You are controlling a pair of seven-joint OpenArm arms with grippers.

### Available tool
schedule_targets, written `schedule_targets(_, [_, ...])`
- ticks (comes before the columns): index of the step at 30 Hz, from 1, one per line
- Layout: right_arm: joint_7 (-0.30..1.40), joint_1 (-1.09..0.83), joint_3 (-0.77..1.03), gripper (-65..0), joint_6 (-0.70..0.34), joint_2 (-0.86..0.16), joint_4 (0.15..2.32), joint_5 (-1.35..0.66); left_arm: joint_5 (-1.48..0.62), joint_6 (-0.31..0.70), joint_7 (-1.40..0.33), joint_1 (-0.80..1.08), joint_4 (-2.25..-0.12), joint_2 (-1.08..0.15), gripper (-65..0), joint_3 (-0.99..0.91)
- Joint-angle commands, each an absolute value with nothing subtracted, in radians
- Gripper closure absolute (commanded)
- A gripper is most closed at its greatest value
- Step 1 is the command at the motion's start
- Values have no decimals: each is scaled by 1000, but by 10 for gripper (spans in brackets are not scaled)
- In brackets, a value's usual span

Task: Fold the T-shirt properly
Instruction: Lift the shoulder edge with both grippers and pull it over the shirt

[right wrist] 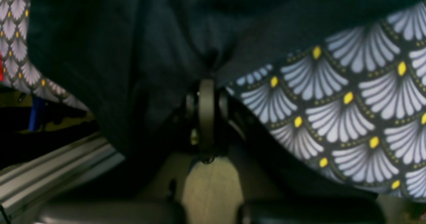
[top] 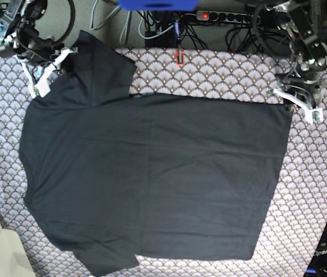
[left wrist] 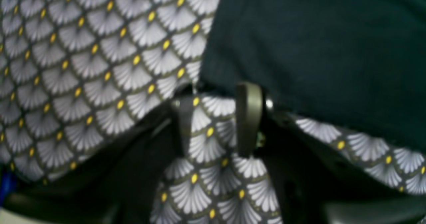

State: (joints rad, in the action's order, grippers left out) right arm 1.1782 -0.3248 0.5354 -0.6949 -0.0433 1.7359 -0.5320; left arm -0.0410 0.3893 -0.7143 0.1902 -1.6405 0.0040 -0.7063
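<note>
While the T-shirt [top: 151, 179] lay spread flat across the middle of the tablecloth [top: 232, 72], its collar end faced the left side of the base view and its hem the right. One sleeve pointed toward the far edge of the table, the other toward the near edge. The dark cloth covered most of the patterned surface, leaving a border of scallop print except where the upper sleeve ran past the far edge.

At the far-left corner of the base view, the right gripper [right wrist: 206, 84] met the shirt beside the upper sleeve. Its fingers were clenched together, and the right wrist view showed dark fabric gathered into a pucker at their tips, so the shirt was pinched there.

At the far-right corner of the base view, the left gripper [left wrist: 216, 117] stood at the hem corner. Its fingers [left wrist: 249, 117] were parted, with bare tablecloth showing in the gap between them; their tips hovered well above the shirt's edge, which lay just ahead of them. No fabric was seen in that gap.

Behind the table, a power strip [top: 226, 16] and loose cables [top: 151, 29] ran along the far wall.
</note>
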Motion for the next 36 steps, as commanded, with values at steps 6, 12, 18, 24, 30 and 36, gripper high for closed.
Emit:
schedule_targets(6, [1167,-321,538,-2,-698,-56,1748,-547,-48,386,-653,139,-1615,18,-213,-746])
schedule_targets(12, [1167,-321,538,-3,-698,-58,1748,-547,-48,381,-611,113,-1547,22,-213,-754])
schedule_targets(18, [1168,-321,538,-3,-698,-73,1748,-547,-41,381,-570,76,-1472,36,-213,-812])
schedule_targets(24, [1170,-321,538,-3,-698,-77,1748,-547,-41,383,-565,54,-1411,31,-213,-820])
schedule_targets(30, [1170,-321,538,-3,-698,-79,1748,-547,-48,389,-572,51,-1395,33,-64,-816])
schedule_targets(36, [1170,-321,538,0,-698,-79,1756,-547,-50,390,-615,51,-1409,36,0,-814])
